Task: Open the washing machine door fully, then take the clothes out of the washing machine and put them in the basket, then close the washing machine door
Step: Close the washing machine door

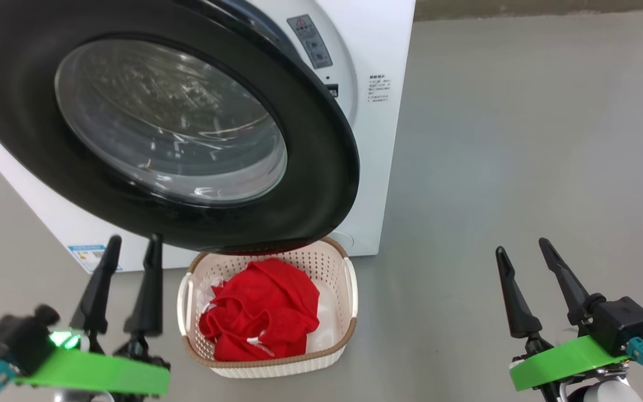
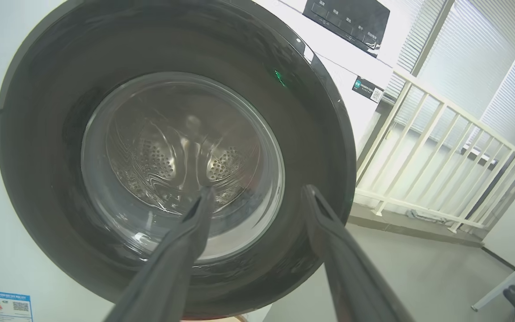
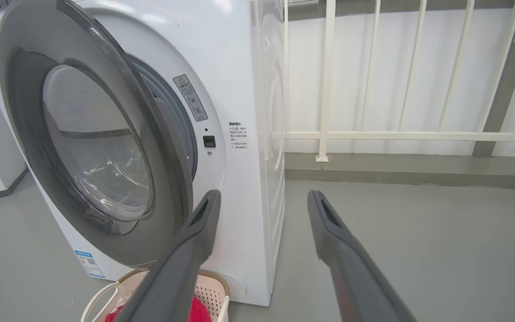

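The washing machine door [image 1: 171,123], black-rimmed with a glass bowl, stands ajar on the white washing machine [image 1: 377,139]; in the right wrist view the door [image 3: 96,143] shows a gap on its latch side. Below it, the cream basket [image 1: 277,368] sits on the floor with the red clothes [image 1: 260,318] inside. My left gripper [image 1: 135,239] is open and empty just in front of the door's lower rim, left of the basket, and faces the door [image 2: 172,170] up close in its own view [image 2: 258,188]. My right gripper [image 1: 521,245] is open and empty over bare floor, well right of the basket.
Grey floor stretches to the right of the machine. A white railing [image 3: 373,134] runs behind and beside it on a raised kerb. A blue label [image 1: 90,255] sits low on the machine's front. The door overhangs the basket's far edge.
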You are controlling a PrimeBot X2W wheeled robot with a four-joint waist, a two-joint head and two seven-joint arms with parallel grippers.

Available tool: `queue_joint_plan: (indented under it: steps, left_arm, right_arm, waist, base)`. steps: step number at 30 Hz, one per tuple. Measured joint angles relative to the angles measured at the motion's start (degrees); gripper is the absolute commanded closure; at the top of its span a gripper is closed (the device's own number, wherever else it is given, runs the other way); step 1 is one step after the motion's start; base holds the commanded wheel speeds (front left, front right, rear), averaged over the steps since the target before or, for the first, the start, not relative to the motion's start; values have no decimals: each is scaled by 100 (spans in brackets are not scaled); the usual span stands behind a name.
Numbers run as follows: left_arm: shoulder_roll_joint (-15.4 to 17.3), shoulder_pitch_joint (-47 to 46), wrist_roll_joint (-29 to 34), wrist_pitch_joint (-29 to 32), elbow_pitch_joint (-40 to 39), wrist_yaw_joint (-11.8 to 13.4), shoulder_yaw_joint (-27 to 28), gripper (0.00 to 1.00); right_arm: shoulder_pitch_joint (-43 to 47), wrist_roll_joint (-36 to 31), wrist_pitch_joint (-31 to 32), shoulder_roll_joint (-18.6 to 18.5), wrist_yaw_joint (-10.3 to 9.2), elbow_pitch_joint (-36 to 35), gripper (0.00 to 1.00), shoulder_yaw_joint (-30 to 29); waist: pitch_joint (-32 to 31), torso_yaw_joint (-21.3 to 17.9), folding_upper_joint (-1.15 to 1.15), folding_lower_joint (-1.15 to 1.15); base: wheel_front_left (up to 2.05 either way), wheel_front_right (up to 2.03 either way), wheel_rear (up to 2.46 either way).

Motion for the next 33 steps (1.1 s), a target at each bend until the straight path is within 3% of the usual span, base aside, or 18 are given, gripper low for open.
queue_joint_plan:
  steps: [11,24,33]
  left_arm:
    - [-316,772,1736,-25,-489,366,-2,0]
    - [-656,1189,2219,-24,-348,419,336,0]
    - [-786,1262,2307,-24,-296,280,490,0]
  right_arm:
    - [330,16,0,8,0,-140,0,-152]
    - [449,62,0,9,0,-189,0,-152]
    - [455,58,0,9,-1,-215,0,-71]
  waist:
    - [-186,-69,0,0]
    - [-282,-141,0,0]
    - [-295,-127,0,0]
  base:
    - [0,0,0]
    - [0,0,0]
    - [0,0,0]
